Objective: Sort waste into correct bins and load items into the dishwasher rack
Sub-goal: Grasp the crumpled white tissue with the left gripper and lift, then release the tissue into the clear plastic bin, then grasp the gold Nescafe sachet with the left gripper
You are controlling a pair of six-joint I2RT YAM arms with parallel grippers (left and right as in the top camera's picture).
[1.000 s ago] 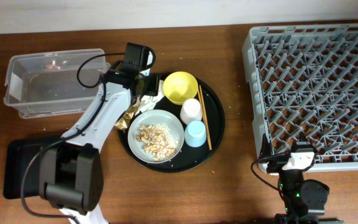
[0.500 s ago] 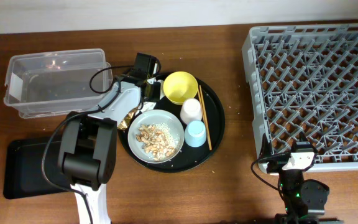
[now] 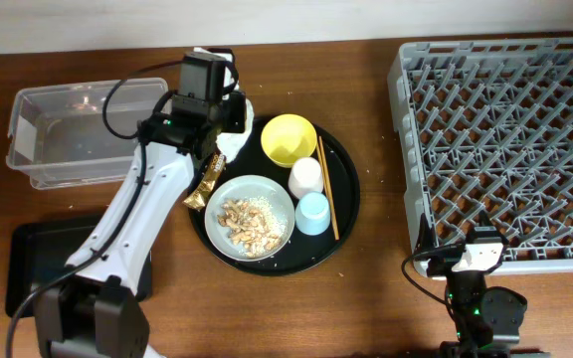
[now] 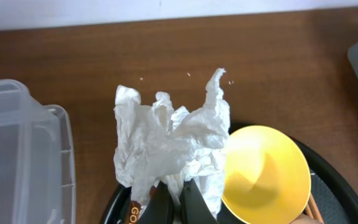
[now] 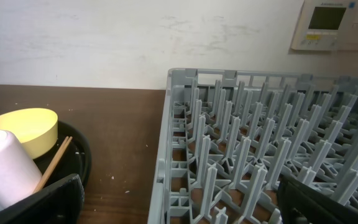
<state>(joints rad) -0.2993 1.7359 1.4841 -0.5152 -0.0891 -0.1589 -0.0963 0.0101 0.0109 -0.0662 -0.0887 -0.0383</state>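
My left gripper (image 4: 174,194) is shut on a crumpled white napkin (image 4: 169,140), which stands up from the fingers above the far left rim of the round black tray (image 3: 346,199). From overhead the left gripper (image 3: 229,111) and the napkin (image 3: 244,107) sit between the clear tub (image 3: 88,129) and the yellow bowl (image 3: 288,139). The gold wrapper (image 3: 207,179) lies at the tray's left rim. The plate (image 3: 267,194) holds food scraps (image 3: 250,221). A white cup (image 3: 306,177), blue cup (image 3: 312,213) and chopsticks (image 3: 326,189) lie beside it. My right gripper (image 5: 185,205) stands open at the grey rack's (image 5: 260,149) near corner.
The flat black tray (image 3: 28,268) lies at the front left, partly under my left arm. The rack (image 3: 505,149) fills the right side of the table. Small crumbs dot the wood around the round tray.
My left gripper shut on the napkin and rose with it off the tray's left rim toward the table's far side. The right arm has not moved.
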